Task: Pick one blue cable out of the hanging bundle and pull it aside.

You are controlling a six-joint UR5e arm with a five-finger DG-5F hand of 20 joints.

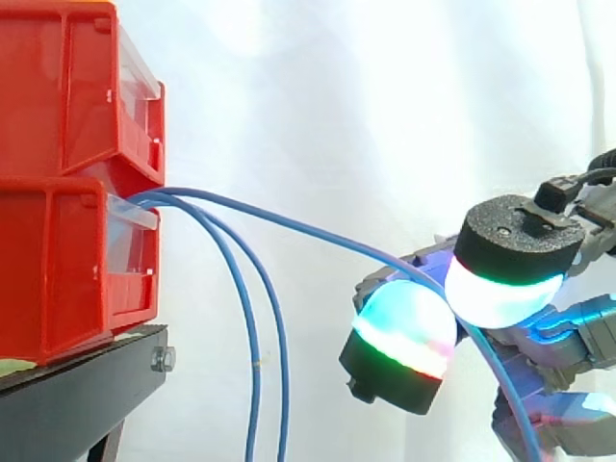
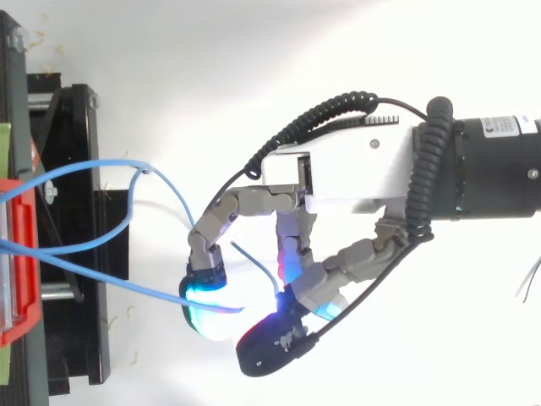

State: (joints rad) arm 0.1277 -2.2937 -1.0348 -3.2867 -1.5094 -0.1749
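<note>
a lab rig: red bins [image 1: 67, 192], black stand [image 1: 77, 404], white curtain [image 1: 337, 115].

two red bins were stacked at the left of the side view, the upper bin [image 1: 67, 87] resting on the lower bin [image 1: 58, 279]. each had a clear panel across its front; the lower bin's panel [image 1: 130, 214] jutted past the red wall. the bins sat on a black stand [image 1: 82, 399] with a silver bolt [image 1: 164, 360] at its front edge. a white curtain [image 1: 366, 115] hung behind. from above, pale flecks [image 2: 114, 315], perhaps bits of straw, lay scattered around the stand, and a green strip [image 2: 4, 144] showed at the left edge.
</note>
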